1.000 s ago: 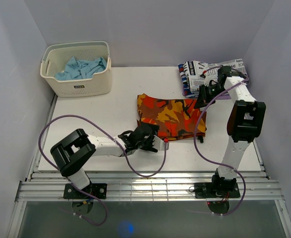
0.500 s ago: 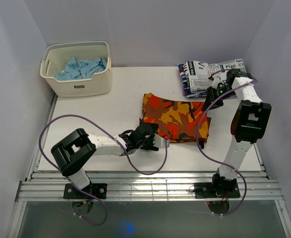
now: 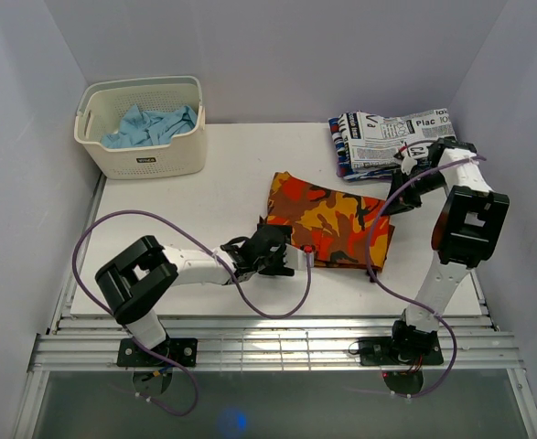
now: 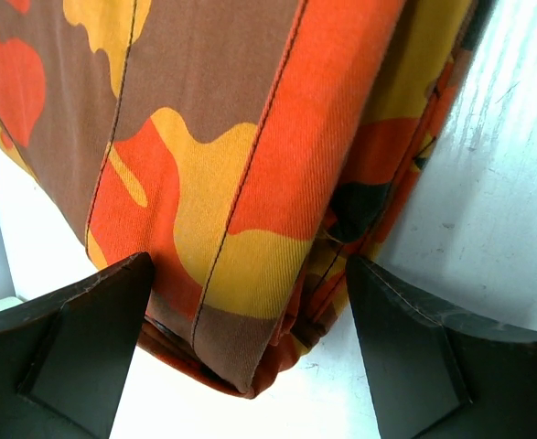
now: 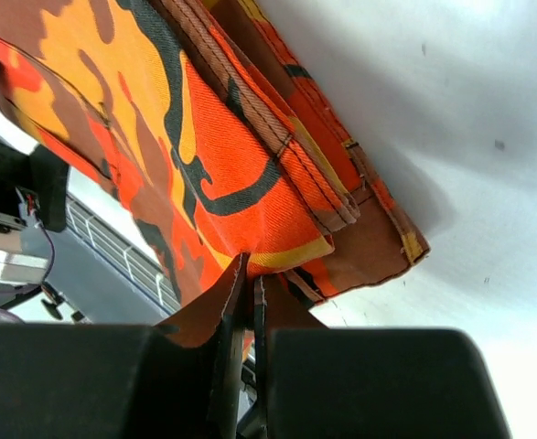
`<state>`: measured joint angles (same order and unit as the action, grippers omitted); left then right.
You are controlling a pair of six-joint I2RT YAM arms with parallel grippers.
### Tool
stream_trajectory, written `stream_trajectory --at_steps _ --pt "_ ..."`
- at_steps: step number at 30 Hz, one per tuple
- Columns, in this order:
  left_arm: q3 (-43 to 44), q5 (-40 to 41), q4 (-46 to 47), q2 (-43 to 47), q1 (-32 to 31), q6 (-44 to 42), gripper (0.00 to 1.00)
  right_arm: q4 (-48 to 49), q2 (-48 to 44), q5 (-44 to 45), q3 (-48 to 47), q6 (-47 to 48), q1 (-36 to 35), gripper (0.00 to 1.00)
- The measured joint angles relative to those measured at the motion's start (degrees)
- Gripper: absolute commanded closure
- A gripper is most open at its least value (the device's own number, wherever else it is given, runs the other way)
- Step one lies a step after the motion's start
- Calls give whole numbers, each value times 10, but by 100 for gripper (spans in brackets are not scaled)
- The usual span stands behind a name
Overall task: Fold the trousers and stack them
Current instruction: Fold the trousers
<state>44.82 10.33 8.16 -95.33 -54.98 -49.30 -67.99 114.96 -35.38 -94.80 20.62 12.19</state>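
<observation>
Stacking looks in hand: right jaws clamp the folded trousers point(image 3: 327, 219) at 3 o'clock, left jaws gape wide at 8 o'clock, next likely a little further pull across the table toward the front right, then release.

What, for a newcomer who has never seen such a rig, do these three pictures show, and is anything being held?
Two robot arms are bolted at a table's near edge. The overhead picture shows both arms. The other two pictures come from a camera on each wrist. On the white table lie folded camouflage trousers, a basket holding light blue cloth, and a newspaper-print garment. The right gripper is shut on the trousers' edge. The left gripper is open at their opposite edge, holding nothing.
</observation>
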Motion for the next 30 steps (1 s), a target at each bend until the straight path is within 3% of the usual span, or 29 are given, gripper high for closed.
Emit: stream_trajectory --at_steps 10,18,26,30 --pt "13 2 -16 -6 0 15 2 109 -23 85 153 -24 12 92" --pt "21 -27 -79 18 0 57 2 144 -5 130 158 -55 -13 92" --pt "60 -154 -250 201 5 246 2 142 35 227 66 -34 -108 92" --pt "122 -231 -269 251 60 381 4 188 76 280 -18 -8 -179 92"
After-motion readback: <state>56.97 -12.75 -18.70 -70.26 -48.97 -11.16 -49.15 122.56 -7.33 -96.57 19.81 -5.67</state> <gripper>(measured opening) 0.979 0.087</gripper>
